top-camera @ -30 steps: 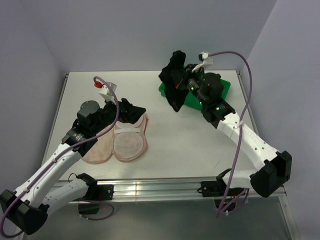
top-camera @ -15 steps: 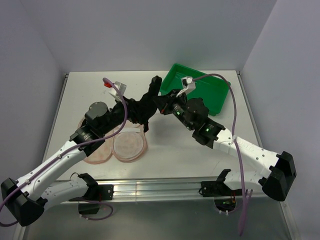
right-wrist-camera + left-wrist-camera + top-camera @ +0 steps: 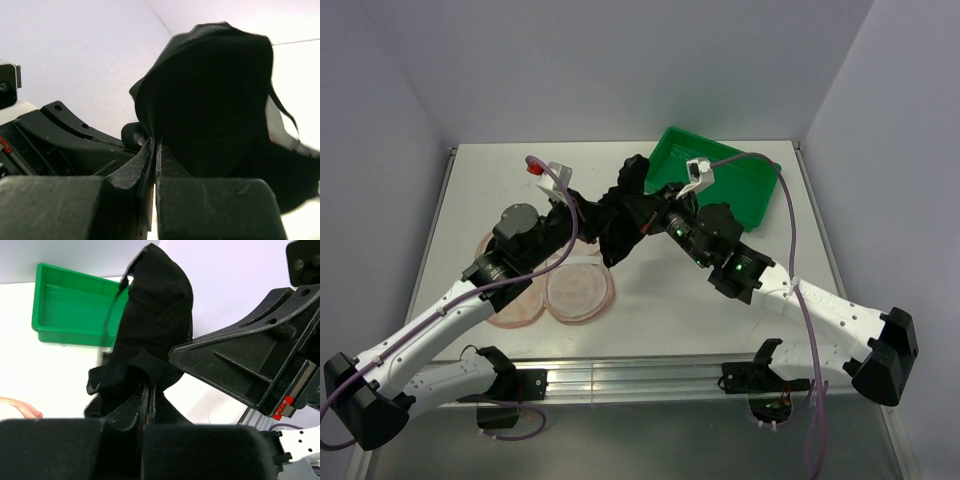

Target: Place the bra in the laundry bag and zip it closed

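Observation:
The black bra (image 3: pixel 618 222) hangs bunched above the table's middle, held from both sides. My left gripper (image 3: pixel 592 218) is shut on its left part, and in the left wrist view the fingers (image 3: pixel 149 388) pinch a fold of the bra (image 3: pixel 155 305). My right gripper (image 3: pixel 643 222) is shut on its right part; its closed tips (image 3: pixel 156 143) bite into the bra (image 3: pixel 215 100). The peach-pink laundry bag (image 3: pixel 578 290) lies open on the table below the left arm, its two round halves side by side and partly hidden by that arm.
A green plastic tray (image 3: pixel 745 180) stands at the back right, behind the right arm, and shows in the left wrist view as well (image 3: pixel 75 307). Grey walls close in the table at the back and on both sides.
The right arm carried the bra from above the green tray leftwards to the table's middle. The left gripper waited open high above the laundry bag, met the bra and closed on it.

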